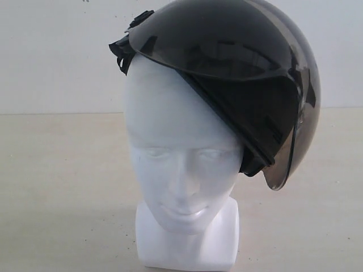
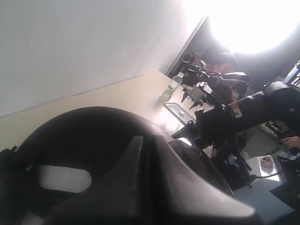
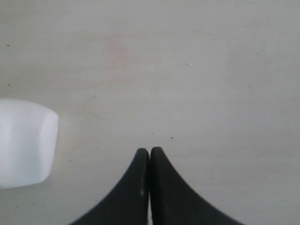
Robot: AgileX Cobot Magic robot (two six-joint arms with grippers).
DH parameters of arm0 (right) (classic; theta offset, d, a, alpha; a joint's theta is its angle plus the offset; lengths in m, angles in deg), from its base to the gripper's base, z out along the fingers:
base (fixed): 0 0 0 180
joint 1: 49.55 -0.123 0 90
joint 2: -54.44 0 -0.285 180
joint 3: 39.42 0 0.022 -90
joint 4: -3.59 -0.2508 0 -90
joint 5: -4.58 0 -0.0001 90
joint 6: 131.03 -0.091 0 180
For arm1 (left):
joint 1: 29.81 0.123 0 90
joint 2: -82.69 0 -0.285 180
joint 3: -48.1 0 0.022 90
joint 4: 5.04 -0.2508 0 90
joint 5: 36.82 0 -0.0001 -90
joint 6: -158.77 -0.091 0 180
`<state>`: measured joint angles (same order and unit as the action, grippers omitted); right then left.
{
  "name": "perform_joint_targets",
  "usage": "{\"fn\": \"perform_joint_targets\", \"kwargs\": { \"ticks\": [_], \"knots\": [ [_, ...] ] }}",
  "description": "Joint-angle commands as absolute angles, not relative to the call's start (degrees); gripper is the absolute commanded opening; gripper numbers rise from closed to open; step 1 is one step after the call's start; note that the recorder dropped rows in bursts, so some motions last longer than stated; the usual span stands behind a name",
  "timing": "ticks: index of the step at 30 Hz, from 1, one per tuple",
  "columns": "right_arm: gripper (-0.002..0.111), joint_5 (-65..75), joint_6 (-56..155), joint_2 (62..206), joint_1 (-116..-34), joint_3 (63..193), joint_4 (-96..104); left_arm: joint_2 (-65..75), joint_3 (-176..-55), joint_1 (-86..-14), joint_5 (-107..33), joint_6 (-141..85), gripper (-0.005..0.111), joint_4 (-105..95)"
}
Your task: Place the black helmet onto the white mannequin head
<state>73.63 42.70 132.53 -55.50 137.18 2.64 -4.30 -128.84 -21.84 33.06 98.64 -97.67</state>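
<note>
The black helmet [image 1: 238,73] sits tilted on the white mannequin head [image 1: 176,153], its smoky visor [image 1: 286,153] hanging down the right side and its straps [image 1: 121,54] bunched at the upper left. Neither gripper shows in the exterior view. In the left wrist view my left gripper [image 2: 143,140] has its dark fingers pressed together in front of the helmet's rounded shell [image 2: 84,136], and nothing shows between them. My right gripper [image 3: 149,151] is shut and empty over the bare table, with the mannequin's white base [image 3: 23,140] off to one side.
The mannequin stands on a pale beige table [image 1: 51,187] in front of a white wall. The left wrist view shows a water bottle [image 2: 171,87], a metal tray [image 2: 174,112], another black robot arm [image 2: 253,108] and a seated person [image 2: 227,63] beyond the table.
</note>
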Motion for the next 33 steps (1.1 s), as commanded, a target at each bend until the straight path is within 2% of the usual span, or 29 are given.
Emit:
{"fn": "perform_joint_targets", "kwargs": {
  "ticks": [1,4,7,13,20,27,33],
  "knots": [
    [0.0,74.5,51.1,137.3,-47.3,138.3,-16.0,-4.3,-129.2,-22.4,33.1,99.2,0.004,-97.4],
    [0.0,74.5,56.0,140.4,-42.0,138.1,-26.5,-4.3,-129.2,-22.5,33.1,99.2,0.004,-97.4],
    [0.0,74.5,58.6,143.8,-40.4,136.9,-29.9,-4.3,-129.2,-22.5,33.1,99.2,0.004,-97.3],
    [0.0,70.8,70.3,150.3,-40.4,127.3,-46.5,-4.7,-129.9,-23.0,32.8,99.2,0.004,-96.1],
    [0.0,66.8,84.1,155.1,-40.6,116.6,-61.7,-8.5,-135.2,-31.3,28.9,99.2,0.004,-96.5],
    [0.0,69.8,90.4,158.5,-41.1,114.7,-69.6,-12.9,-139.7,-35.0,28.1,99.2,0.004,-96.6],
    [0.0,71.6,93.7,160.1,-44.0,114.7,-77.6,-13.5,-139.7,-35.2,28.2,99.2,0.004,-98.9]
  ]
}}
